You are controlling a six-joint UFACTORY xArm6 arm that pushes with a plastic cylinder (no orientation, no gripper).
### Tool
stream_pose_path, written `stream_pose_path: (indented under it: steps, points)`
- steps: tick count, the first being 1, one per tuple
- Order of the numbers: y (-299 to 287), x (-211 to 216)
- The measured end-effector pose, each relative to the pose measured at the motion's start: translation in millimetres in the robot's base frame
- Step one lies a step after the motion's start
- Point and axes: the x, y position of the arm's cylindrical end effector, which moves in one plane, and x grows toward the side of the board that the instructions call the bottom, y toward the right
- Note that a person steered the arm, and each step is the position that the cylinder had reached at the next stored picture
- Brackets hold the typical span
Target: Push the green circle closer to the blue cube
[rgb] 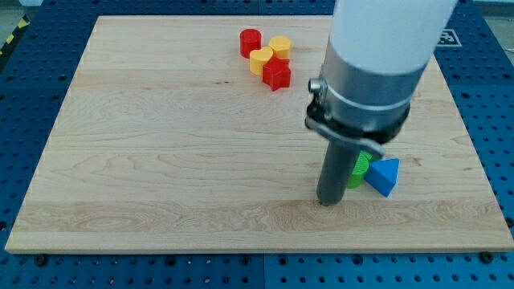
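The green circle (358,170) sits low at the view's right, mostly hidden behind my rod. It touches a blue block (384,176) on its right, which looks like a triangle from here. No other blue block shows. My tip (328,201) rests on the board just left of and slightly below the green circle.
A cluster sits near the view's top centre: a red cylinder (250,42), a yellow hexagon (279,46), a yellow heart (261,59) and a red star (276,75). The wooden board (161,160) lies on a blue perforated table. The arm's wide body hides part of the board.
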Motion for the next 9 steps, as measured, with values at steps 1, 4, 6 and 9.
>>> stream_pose_path:
  steps: [1,4,6,9]
  points:
    - [-1,14]
    - [24,-19]
    - [23,-19]
    - [69,-56]
